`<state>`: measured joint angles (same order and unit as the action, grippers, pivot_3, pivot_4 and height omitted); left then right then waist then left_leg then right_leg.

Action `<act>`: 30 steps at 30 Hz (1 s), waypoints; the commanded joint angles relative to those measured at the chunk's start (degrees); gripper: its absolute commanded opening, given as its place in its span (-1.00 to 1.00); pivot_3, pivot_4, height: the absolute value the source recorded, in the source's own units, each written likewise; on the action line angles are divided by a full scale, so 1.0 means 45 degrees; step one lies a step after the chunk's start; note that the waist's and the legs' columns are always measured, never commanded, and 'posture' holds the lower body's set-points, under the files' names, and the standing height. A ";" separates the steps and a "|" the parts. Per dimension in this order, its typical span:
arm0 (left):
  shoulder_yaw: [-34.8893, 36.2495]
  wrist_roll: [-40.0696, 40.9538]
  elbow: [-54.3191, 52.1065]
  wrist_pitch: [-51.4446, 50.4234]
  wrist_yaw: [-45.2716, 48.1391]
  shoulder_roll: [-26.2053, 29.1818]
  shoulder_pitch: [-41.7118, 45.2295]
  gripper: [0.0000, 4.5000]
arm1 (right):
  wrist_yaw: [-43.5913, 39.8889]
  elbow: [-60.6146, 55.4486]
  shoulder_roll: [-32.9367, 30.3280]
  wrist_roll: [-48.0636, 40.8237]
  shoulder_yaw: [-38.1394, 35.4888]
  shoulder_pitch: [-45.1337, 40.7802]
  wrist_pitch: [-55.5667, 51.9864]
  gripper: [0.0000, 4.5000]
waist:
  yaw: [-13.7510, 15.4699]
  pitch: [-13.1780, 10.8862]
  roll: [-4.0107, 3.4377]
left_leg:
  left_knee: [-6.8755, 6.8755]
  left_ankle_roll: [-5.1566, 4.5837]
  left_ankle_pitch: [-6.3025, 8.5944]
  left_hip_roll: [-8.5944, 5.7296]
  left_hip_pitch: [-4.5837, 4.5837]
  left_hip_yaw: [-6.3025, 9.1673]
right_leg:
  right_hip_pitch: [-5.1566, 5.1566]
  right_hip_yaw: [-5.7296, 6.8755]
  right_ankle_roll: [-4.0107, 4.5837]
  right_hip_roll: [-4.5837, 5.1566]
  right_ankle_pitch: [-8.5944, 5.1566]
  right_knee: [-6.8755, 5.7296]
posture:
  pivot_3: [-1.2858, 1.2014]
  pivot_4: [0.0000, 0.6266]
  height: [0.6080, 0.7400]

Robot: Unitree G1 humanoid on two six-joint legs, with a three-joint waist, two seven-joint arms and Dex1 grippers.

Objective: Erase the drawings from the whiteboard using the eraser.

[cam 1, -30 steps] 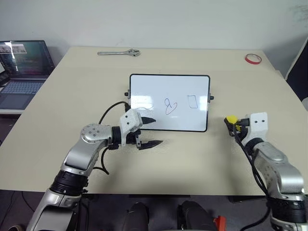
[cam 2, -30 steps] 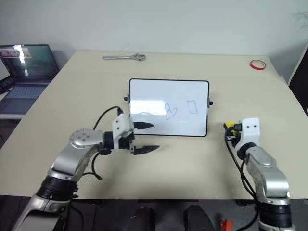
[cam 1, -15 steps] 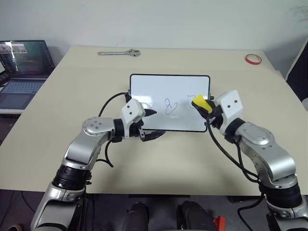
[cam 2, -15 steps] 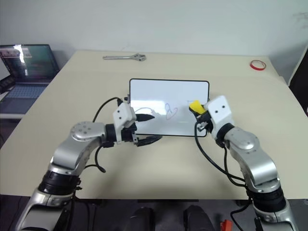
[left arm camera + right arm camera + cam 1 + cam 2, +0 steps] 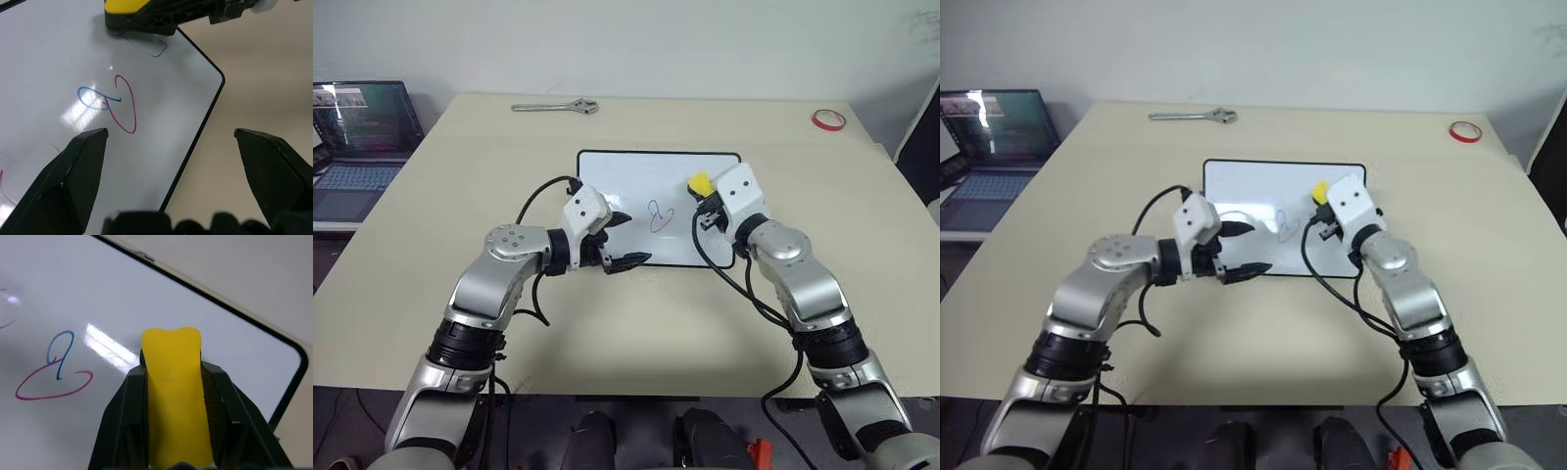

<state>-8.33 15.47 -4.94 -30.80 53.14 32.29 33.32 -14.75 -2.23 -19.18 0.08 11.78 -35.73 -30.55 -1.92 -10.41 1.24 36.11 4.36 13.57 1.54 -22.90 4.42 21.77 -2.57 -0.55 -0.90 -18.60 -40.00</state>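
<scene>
The left wrist view catches a thin blue rectangle outline (image 5: 145, 45) half-tucked behind the small yellow block eraser (image 5: 128, 9), which the head views hide behind the right gripper (image 5: 702, 192). The right wrist view shows the right gripper's black fingers (image 5: 122, 416) clamped on the eraser's long sides, its long axis running along the fingers, out towards the glossy black-framed whiteboard (image 5: 636, 176) (standing upright on the beige table (image 5: 460, 176), long side across). The looping red-and-blue squiggle (image 5: 657, 213) sits mid-board. The left gripper (image 5: 625, 240) is spread wide, empty, at the board's lower edge.
</scene>
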 commanded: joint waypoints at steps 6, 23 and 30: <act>0.0040 0.0046 -0.0816 -0.0049 -0.0062 0.0134 0.0077 1.00 | -0.1283 -0.0184 -0.0768 0.0453 0.0308 0.0807 -0.1059 -0.51 | 0.0006 0.0007 0.0006 | 0.0013 0.0000 -0.0001 0.0001 0.0022 0.0004 | -0.0016 0.0000 0.0001 0.0007 0.0001 -0.0021 | 0.03 -0.52 1.00; 0.0018 -0.0009 -0.0680 0.0209 0.0000 0.0152 -0.0199 1.00 | -0.0836 0.0868 -0.0755 0.1842 0.0559 -0.0659 0.0185 -0.51 | -0.0054 0.0009 0.0013 | 0.0019 -0.0005 -0.0007 -0.0001 0.0113 0.0006 | -0.0101 -0.0001 0.0011 -0.0003 0.0011 -0.0017 | 0.03 -0.52 1.00; 0.0014 -0.0004 -0.0750 0.0159 -0.0108 0.0029 -0.0226 1.00 | -0.1698 0.2151 -0.1330 0.2111 0.0659 -0.0777 0.0139 -0.51 | -0.0018 0.0010 0.0012 | 0.0020 -0.0005 -0.0007 -0.0001 0.0096 0.0011 | -0.0092 0.0000 0.0012 0.0004 0.0011 -0.0014 | 0.03 -0.52 1.00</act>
<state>-8.78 15.31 -6.52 -30.79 53.02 32.31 32.06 -21.03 5.02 -23.28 8.35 15.24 -41.43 -27.87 -2.00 -10.36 1.30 36.20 4.34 13.54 1.54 -22.46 4.46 21.35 -2.57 -0.49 -0.88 -18.55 -40.06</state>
